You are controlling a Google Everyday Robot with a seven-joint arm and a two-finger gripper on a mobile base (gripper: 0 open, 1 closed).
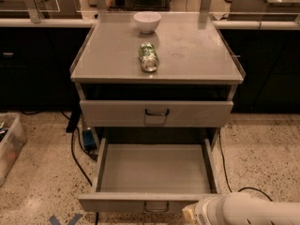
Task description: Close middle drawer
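Aiming the gripper point(191, 214), bottom right, I am planning a straight push on the drawer point(117, 204); cannot tell if the gripper is open.

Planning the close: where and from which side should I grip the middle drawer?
The loop handle centred on the middle drawer's low front panel, approached from the front, since it faces outward. The tool sits just right of it.

Grey metal bench point(192, 55), raised lip along left and right edges. White bowl point(147, 21) upright near rear edge, about centre. Green can point(149, 57) on its side mid-bench, apart from bowl, one end toward front edge. End effector point(188, 214) low, below front-right corner, off bench.
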